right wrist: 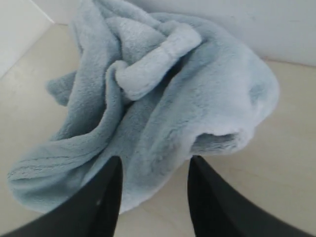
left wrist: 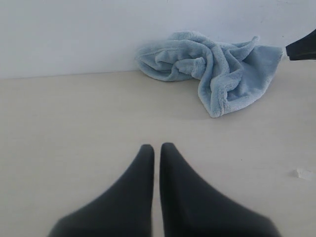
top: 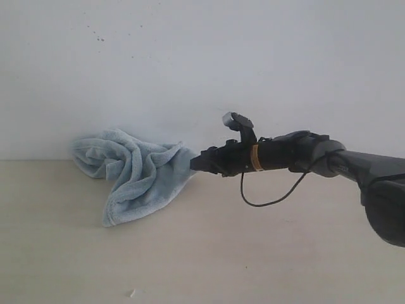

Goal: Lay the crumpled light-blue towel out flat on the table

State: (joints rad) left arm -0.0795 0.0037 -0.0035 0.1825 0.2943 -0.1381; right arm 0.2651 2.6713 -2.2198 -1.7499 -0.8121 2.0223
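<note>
1. This is a robotics lab or test bench, not a lived-in room.
2. A black robot arm [top: 304,155] reaches in over the work surface, and a loose black cable [top: 272,199] loops down from its wrist.
3. The table [top: 253,253] is a plain, matte, pale beige surface set against a white wall [top: 190,57] marked by a few small dark specks [top: 100,38].
4. A crumpled light-blue towel [top: 136,171] lies on the table near the wall, laid out as a test piece.
</note>
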